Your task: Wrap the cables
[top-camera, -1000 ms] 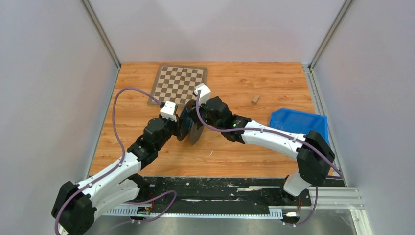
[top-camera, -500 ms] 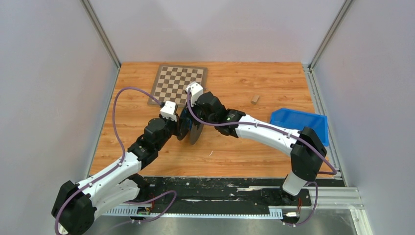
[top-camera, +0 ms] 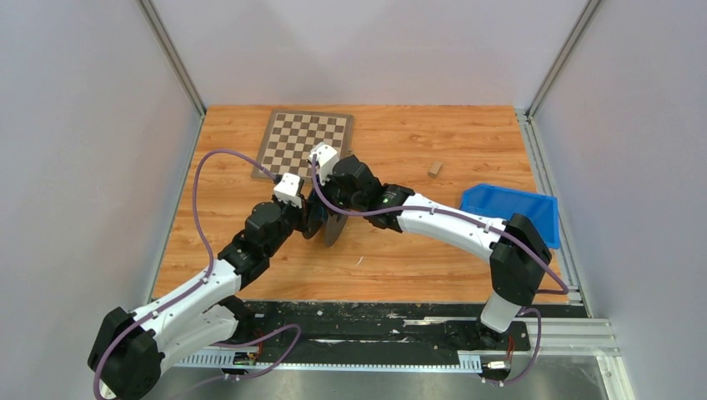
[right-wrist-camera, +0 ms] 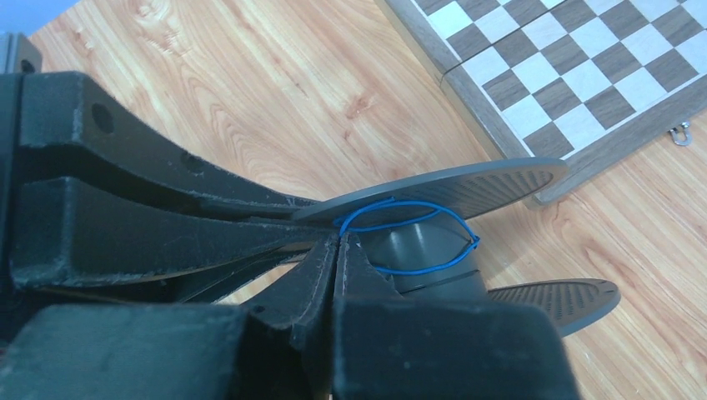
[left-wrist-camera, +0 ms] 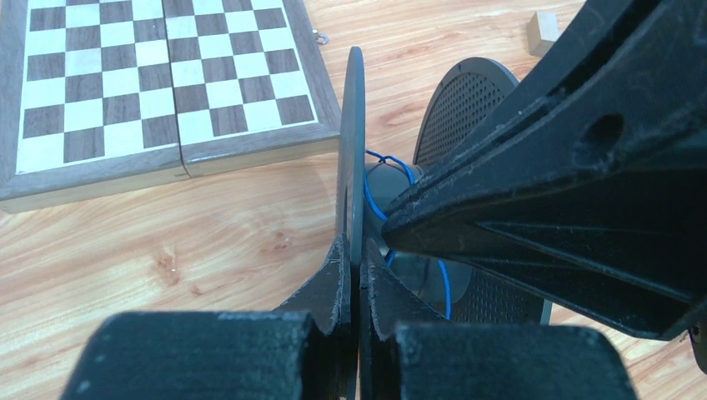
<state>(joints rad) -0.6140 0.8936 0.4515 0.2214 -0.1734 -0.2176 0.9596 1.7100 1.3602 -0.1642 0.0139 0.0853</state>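
Right gripper (right-wrist-camera: 337, 246) is pinched shut on the thin blue cable (right-wrist-camera: 400, 204), which leaves its tips and loops loosely round the hub (right-wrist-camera: 421, 254) of the spool (top-camera: 333, 227) just ahead. Left gripper (left-wrist-camera: 354, 279) clamps one flange (left-wrist-camera: 353, 125) edge-on, so the spool's axis lies level between the arms. Winding likely falls to the right arm, circling that axis.

Spool (top-camera: 333, 223) stood mid-table (top-camera: 417, 250)
The cable (right-wrist-camera: 392, 201) lay round its core, between the flanges. The chessboard (top-camera: 300, 142) lay just behind it to the left, the block (top-camera: 434, 168) far-right, and the bin (top-camera: 504, 204) at the right edge.
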